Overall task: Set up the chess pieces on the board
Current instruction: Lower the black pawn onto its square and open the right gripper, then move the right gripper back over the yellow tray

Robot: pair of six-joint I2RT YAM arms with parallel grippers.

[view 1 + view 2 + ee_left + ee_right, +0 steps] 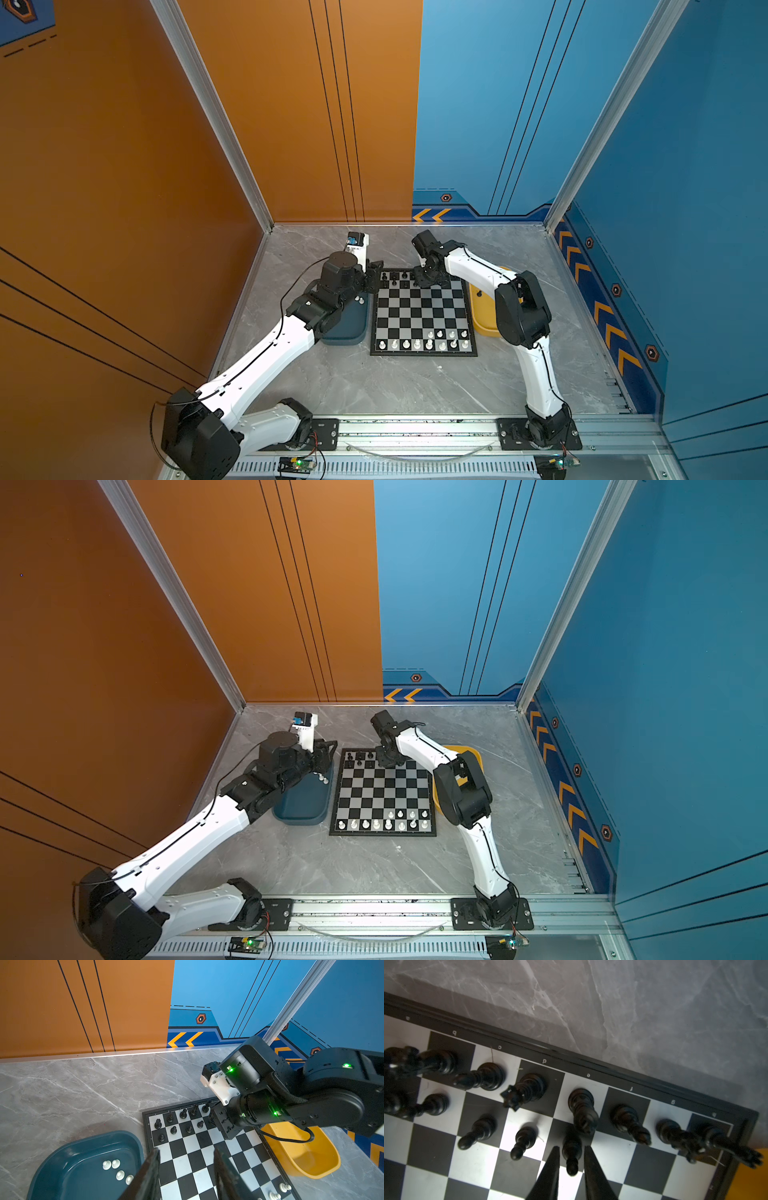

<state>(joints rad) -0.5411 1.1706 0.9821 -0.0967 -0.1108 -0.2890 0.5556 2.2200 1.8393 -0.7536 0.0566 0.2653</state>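
Note:
The board lies mid-table. Several white chess pieces stand on its near rows and black ones on its far rows. My right gripper is low over the far rows. Its jaws straddle an upright black pawn standing on the board, with a thin gap showing on each side. My left gripper hangs open and empty over the board's far left edge. Several white pieces lie in the teal tray.
The teal tray sits against the board's left side, partly under my left arm. A yellow tray sits on the right, under my right arm. Grey marble table runs to walls at the back and both sides.

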